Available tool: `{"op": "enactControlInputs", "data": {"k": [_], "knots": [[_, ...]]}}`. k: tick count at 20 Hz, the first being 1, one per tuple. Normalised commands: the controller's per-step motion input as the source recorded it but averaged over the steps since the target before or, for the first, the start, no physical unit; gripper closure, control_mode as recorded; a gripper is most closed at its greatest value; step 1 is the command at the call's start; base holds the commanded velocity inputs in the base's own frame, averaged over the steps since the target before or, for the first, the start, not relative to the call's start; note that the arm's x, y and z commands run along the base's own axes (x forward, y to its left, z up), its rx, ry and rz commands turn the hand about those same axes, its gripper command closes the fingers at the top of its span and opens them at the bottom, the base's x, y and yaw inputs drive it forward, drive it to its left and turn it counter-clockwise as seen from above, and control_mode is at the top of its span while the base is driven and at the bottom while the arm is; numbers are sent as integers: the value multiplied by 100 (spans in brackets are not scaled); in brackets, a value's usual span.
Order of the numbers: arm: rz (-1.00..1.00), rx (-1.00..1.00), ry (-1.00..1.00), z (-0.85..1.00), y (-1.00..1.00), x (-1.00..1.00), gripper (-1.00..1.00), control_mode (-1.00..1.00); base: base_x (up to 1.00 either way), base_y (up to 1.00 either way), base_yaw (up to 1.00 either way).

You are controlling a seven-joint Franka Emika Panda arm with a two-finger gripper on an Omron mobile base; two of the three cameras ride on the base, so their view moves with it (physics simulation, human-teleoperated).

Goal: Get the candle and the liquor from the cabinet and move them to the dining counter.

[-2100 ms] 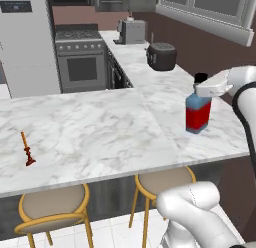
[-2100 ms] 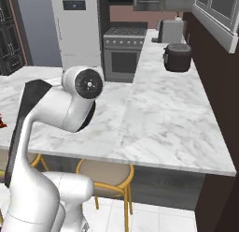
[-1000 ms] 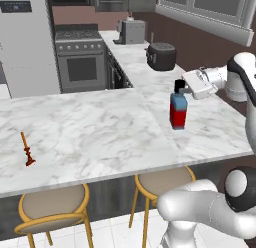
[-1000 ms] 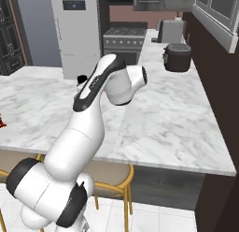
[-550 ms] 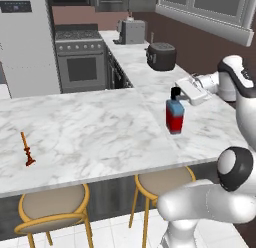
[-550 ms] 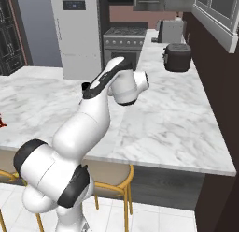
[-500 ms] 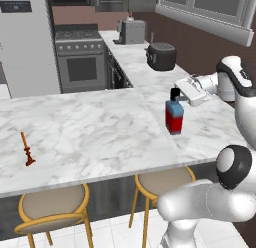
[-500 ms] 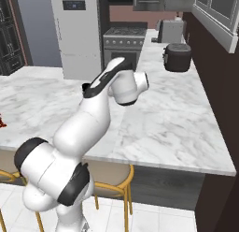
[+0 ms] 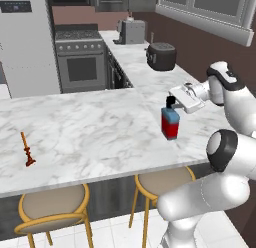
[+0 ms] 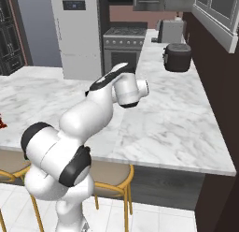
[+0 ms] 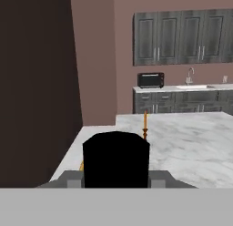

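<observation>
Rendered kitchen, seen from behind a white robot arm. The liquor (image 9: 170, 123), a small squarish bottle w/ red lower body, blue upper band and black cap, stands upright on the dining counter (image 9: 90, 127), a big white grey-veined marble surface. It sits near the front edge, toward the right end. The tool (image 9: 172, 100) reaches in sideways from the right at cap height and is clamped around the bottle's black cap. In the hand view that cap (image 11: 116, 159) is a wide dark block between the finger tips, w/ the marble surface stretching away behind it.

The candle (image 9: 27, 150), a thin orange taper on a small dark red holder, stands upright far to the left on the same surface, well apart from the bottle. In the hand view it shows as a slim orange stick just past the cap's top right.

Two round tan stools on yellow legs sit under the front edge: one (image 9: 51, 206) at left, one (image 9: 160, 179) nearer the robot base.

Behind, a second marble worktop (image 9: 145, 67) runs back along the right wall, carrying a dark round cooker pot (image 9: 161, 56) and a silver toaster-like appliance (image 9: 132, 31). A steel range (image 9: 82, 59) and a tall fridge (image 9: 25, 42) stand at back left. The hand view looks across to dark grey wall cupboards (image 11: 182, 37) over a far worktop w/ a small black oven (image 11: 150, 80) and a tap (image 11: 189, 75).
</observation>
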Motion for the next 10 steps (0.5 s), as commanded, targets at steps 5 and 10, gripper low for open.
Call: {"op": "enactControlInputs", "data": {"k": [5, 10], "knots": [[8, 1, 0, -42, 0, 26, 100, -100, 0, 0, 0], [7, 3, 0, -44, 0, 26, 100, -100, 0, 0, 0]]}}
